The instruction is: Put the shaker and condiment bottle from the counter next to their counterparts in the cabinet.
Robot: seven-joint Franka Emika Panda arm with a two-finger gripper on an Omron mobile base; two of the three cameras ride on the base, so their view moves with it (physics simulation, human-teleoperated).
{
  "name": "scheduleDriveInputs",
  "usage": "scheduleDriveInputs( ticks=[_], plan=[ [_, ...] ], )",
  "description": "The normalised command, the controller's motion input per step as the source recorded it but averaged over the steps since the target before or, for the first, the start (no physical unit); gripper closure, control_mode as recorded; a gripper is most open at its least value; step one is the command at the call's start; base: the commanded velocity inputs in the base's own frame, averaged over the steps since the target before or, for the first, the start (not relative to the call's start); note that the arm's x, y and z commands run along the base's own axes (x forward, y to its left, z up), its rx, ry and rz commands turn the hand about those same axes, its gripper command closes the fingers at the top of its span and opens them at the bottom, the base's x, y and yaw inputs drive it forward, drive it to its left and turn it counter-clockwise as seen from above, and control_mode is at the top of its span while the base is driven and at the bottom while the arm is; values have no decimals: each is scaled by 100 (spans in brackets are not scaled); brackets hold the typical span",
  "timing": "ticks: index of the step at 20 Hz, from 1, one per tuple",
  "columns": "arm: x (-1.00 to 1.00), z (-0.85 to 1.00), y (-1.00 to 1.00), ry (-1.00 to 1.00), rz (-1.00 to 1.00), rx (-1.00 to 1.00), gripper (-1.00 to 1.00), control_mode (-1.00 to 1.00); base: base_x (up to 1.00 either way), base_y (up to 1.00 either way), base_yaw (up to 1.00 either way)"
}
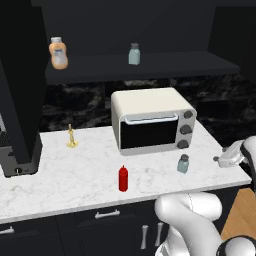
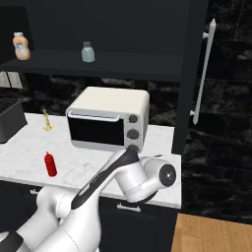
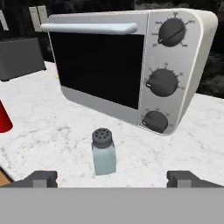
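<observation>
The two-finger gripper (image 3: 112, 178) is spread wide and holds nothing; the small pale grey-blue shaker (image 3: 103, 152) is framed between its fingertips, upright on the white marble-look counter (image 3: 52, 127).

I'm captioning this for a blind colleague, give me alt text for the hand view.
A small shaker stands upright on the marble counter, centred between the open gripper tips. Behind it sits a white toaster oven with three dark knobs; a red condiment bottle shows at the left edge.
</observation>
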Motion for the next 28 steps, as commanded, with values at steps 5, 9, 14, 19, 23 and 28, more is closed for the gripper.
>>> scheduleDriveInputs(
  ticks=[5,9,14,19,23,28],
  plan=[
    [0,-18,-21,1,21,0,-100,-100,0,0,0],
    [1,-23,5,-4,0,0,-100,-100,0,0,0],
    [19,-42,50,-12,5,4,-100,-100,0,0,0],
    [13,-40,56,1,7,0,-100,-100,0,0,0],
    [9,0,1,0,0,1,-100,-100,0,0,0],
    [50,-2,3,0,0,3,-100,-100,0,0,0]
  ],
)
